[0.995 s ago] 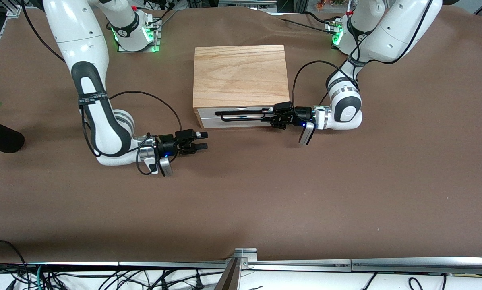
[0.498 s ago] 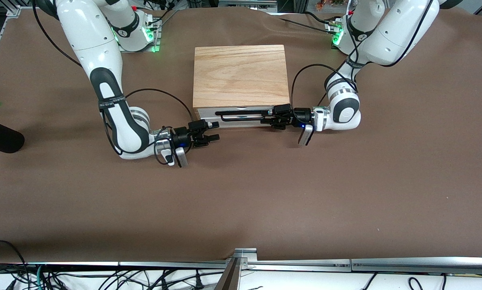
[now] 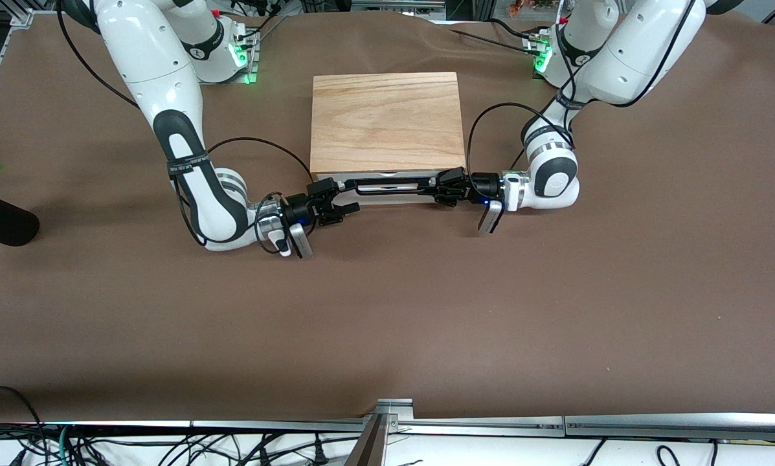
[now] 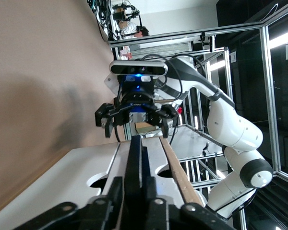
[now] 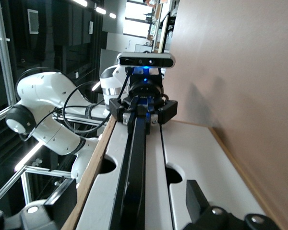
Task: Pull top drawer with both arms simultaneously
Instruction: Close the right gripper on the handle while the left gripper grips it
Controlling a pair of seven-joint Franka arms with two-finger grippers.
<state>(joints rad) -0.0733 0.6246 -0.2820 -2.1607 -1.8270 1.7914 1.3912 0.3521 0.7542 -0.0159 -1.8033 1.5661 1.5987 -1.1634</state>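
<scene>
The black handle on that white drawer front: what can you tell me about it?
The black handle is a thick straight bar that looks like metal, running level along the top drawer's white front, which sits closed in the wooden box. The left gripper is shut on one end; the right gripper, open, has its fingers around the other end without clamping it.

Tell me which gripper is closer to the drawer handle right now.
Left. The left gripper is shut on the handle at the left arm's end. The right gripper is open at the handle's other end, fingers straddling it without gripping.
</scene>
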